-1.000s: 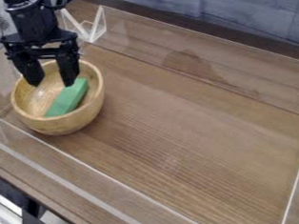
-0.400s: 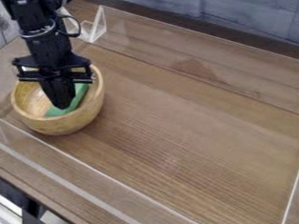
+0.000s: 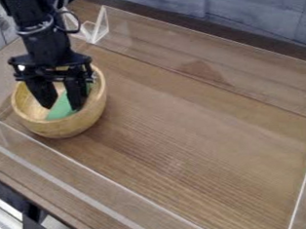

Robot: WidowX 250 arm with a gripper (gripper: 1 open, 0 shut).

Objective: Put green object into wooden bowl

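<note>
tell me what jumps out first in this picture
The black robot hand at the upper left, pointing down into a round wooden bowl with its fingers spread. Between those fingers, a bright green block lies inside the bowl, the only vivid colour on the brown wooden table.

a second ago the black two-fingered gripper (image 3: 58, 96) hangs above the round tan wooden bowl (image 3: 90, 112); now it sits lower, inside it, its fingers either side of the flat bright-green rectangular block (image 3: 67, 105), slightly narrower than before.
</note>
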